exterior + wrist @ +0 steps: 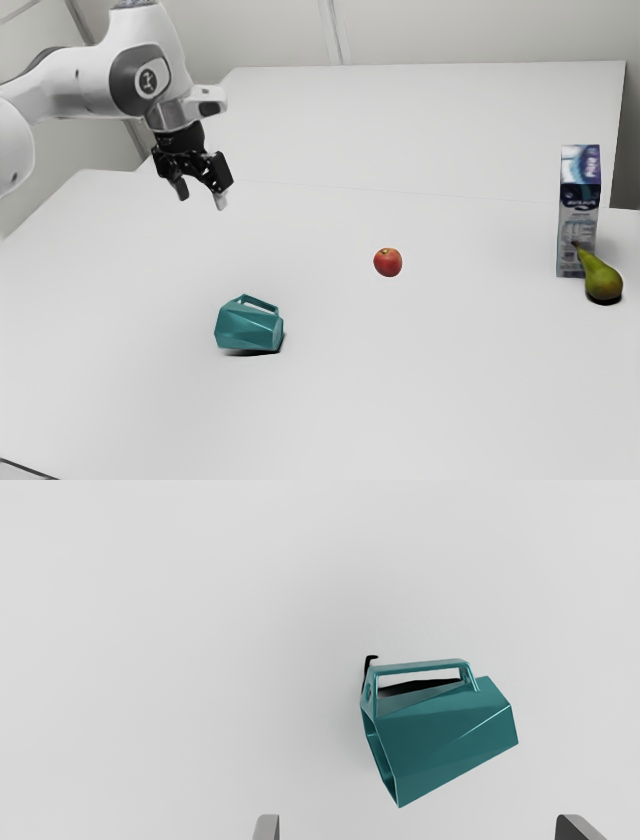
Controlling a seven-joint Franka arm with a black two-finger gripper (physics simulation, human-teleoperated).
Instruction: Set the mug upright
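**White table [450, 380], toppled mug [248, 327], spread gripper [202, 199] above**

On the pale surface, the teal faceted mug is laid on its side, its mouth [382, 755] turned sideways. The gripper is held well above the mug and toward the exterior view's left of it, the fingers set wide apart with nothing pinched. The mug's long axis is pointed roughly from one finger's side toward the other's, slightly aslant; the closed base [514, 725] is set opposite the mouth, and the handle [420, 666] is carried along one flank. For a grip across the body, a turn of the hand would probably be needed. The red apple [388, 262] is placed to the exterior view's right of the mug, the pear [603, 280] and carton [578, 225] farther that way.
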